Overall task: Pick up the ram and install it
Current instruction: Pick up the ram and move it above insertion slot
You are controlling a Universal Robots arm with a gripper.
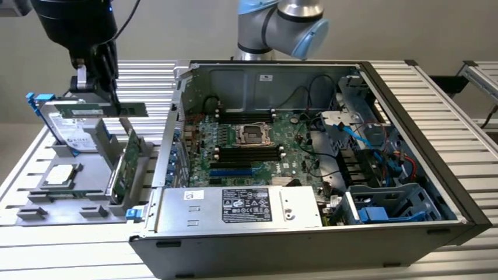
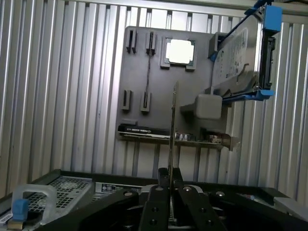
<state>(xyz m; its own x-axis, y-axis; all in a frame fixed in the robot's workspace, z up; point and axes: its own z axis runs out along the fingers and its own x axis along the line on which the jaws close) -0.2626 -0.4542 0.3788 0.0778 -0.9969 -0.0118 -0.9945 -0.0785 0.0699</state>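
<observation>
The ram is a thin green stick, lifted level above the grey holder tray on the exterior view's left. My gripper is shut on it from above, near its middle. In the wrist view the ram appears edge-on, sticking straight out from between the two black fingers of my gripper. The open computer case lies to the exterior view's right, with the green motherboard and its black memory slots facing up.
On the holder tray stand a silver hard drive with blue rails, a CPU and an upright green card. The case's left wall stands between tray and motherboard. A power supply fills the case's front.
</observation>
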